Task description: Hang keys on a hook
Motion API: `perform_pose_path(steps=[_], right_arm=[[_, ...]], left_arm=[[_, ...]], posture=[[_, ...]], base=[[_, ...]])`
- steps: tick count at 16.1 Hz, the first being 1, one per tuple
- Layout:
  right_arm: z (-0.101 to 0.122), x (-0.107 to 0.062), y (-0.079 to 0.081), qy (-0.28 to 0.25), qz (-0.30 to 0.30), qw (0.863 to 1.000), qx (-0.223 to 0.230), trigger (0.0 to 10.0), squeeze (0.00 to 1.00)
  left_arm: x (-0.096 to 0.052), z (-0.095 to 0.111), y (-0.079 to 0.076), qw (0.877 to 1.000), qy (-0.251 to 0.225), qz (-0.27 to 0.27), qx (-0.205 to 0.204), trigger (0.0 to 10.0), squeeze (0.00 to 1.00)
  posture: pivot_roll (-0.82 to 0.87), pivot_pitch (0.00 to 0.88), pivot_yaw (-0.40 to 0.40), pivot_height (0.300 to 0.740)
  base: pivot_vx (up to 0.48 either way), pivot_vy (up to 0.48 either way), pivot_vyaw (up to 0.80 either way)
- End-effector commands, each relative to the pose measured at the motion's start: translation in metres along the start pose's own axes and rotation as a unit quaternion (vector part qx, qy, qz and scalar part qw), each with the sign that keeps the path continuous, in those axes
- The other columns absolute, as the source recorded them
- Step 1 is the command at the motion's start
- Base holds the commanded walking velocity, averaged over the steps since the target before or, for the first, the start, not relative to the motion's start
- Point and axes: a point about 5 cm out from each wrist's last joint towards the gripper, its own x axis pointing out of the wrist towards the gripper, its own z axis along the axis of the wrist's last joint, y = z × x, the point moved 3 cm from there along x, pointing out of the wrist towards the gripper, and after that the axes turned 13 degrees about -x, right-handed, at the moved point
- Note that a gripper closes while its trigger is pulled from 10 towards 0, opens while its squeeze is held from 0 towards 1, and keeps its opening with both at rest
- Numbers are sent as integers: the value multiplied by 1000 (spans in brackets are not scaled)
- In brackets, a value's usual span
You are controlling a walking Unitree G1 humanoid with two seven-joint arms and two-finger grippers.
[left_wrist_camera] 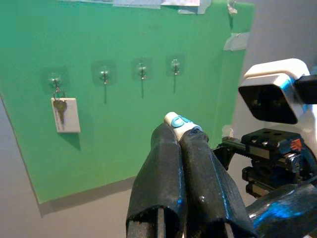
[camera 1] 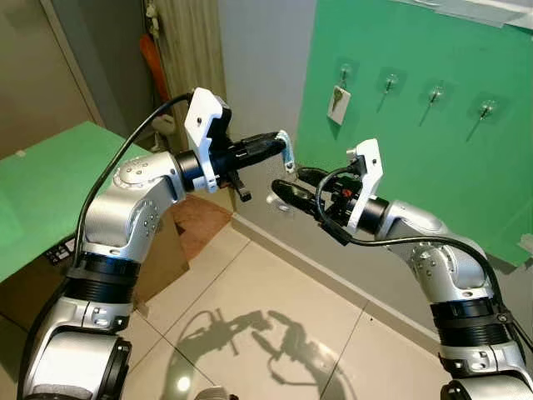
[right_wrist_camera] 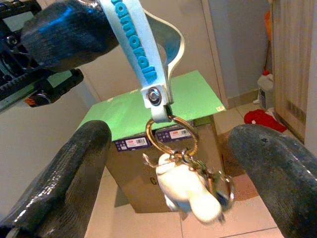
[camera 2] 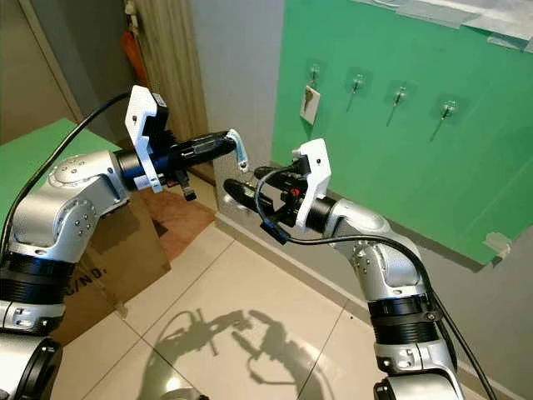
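My left gripper (camera 1: 281, 147) is shut on a white and blue carabiner strap (right_wrist_camera: 143, 54). From it hangs a brass ring with a key bunch (right_wrist_camera: 188, 191) and a white fob. The right gripper (camera 1: 293, 185) is open, its two fingers (right_wrist_camera: 74, 168) spread wide on either side of the dangling bunch without touching it. On the wall behind, a green board (camera 1: 416, 167) carries a row of several clear hooks (left_wrist_camera: 104, 74). The one nearest the board's left edge, hook (camera 1: 344, 71), holds a single key with a white tag (camera 1: 337, 105). The other hooks are bare.
A green-topped table (camera 1: 50, 175) stands on my left with a cardboard box (camera 1: 162, 258) beneath it. A grey wall corner (camera 1: 258, 75) and a curtain (camera 1: 187, 50) lie behind the left gripper. Tiled floor (camera 1: 275, 317) stretches below both arms.
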Motion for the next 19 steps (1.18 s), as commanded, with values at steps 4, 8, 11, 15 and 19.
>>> perform_pose_path(steps=[4, 8, 11, 15, 19], right_arm=[[-1, -1, -7, 4, -12, 1000, -8, 10000, 0], [-2, -2, -11, 5, -20, 1000, -9, 10000, 0], [-4, -4, -19, 8, -35, 999, -10, 10000, 0], [-5, -4, -23, 8, -45, 999, -11, 10000, 0], [-5, -3, -27, 6, -55, 998, -13, 10000, 0]], left_arm=[[0, 3, -3, 1000, -2, -4, 10, 0, 0], [0, 5, -4, 1000, -5, -6, 8, 0, 0], [0, 6, -5, 1000, -5, -9, 9, 0, 0], [0, 5, -5, 1000, -4, -10, 9, 0, 0], [0, 6, -6, 1000, -4, -13, 9, 0, 0]], posture=[[52, 0, -7, 740], [51, 0, -7, 740], [52, 0, -8, 740], [52, 0, -8, 740], [53, 0, -8, 740]], base=[[0, 0, 0], [0, 0, 0], [0, 0, 0], [0, 0, 0], [0, 0, 0]])
